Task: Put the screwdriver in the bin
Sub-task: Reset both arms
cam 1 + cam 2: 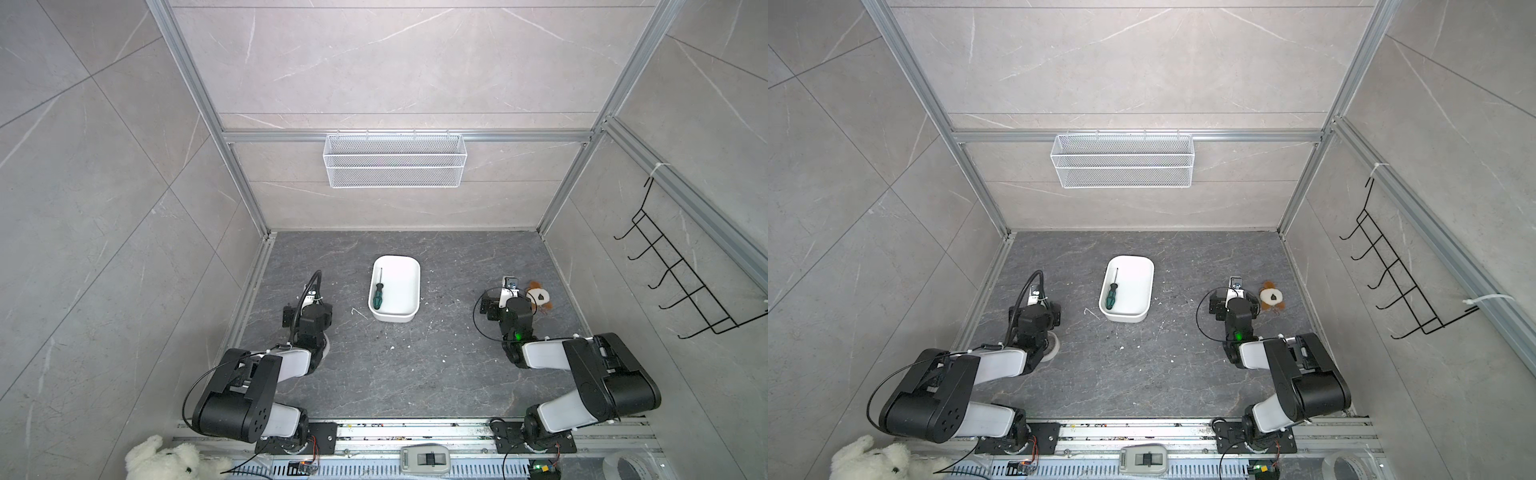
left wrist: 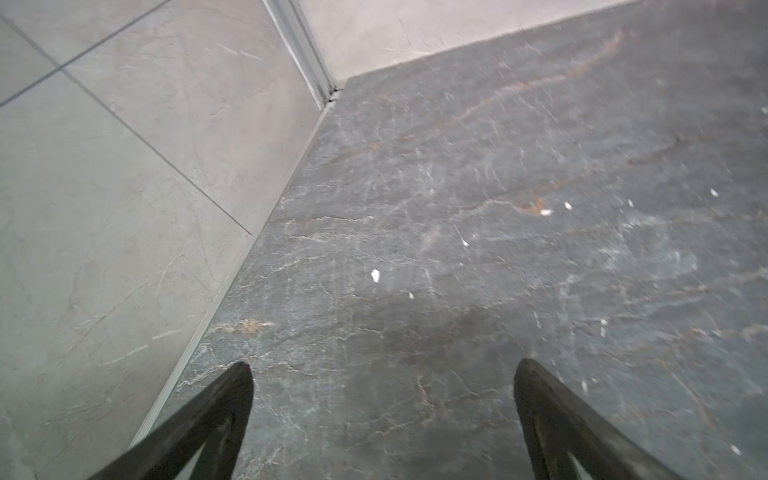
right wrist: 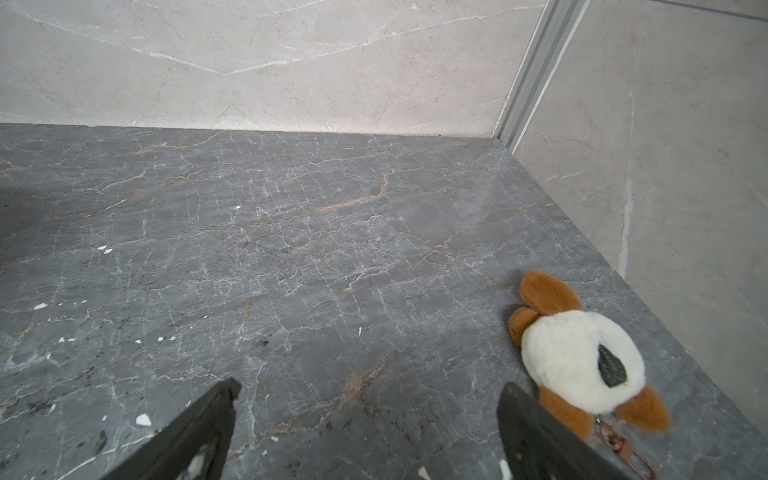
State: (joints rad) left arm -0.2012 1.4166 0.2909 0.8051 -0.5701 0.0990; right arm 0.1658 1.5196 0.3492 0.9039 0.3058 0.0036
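White plastic makes up the bin (image 1: 402,277), a shallow rounded tub standing on the dark grey stone counter (image 1: 415,365). The screwdriver (image 1: 378,290) lies flat on the bottom of the bin, close along the bin's left wall. Its green and black handle is at the bin's near end and its thin shaft points toward the bin's far end.

The left end effector (image 2: 384,365) is off to the left of the bin, apart from it. In the left wrist view its two fingers stand wide apart over bare counter with nothing between them. The right end effector (image 3: 370,384) is well to the right of the bin, its fingers also spread wide and holding nothing. A brown and white plush toy (image 3: 582,365) lies on the counter just beside that end effector's outer finger, on the side away from the bin; I cannot tell whether they touch.

A white wire basket (image 1: 395,160) hangs on the wall behind and above the bin.
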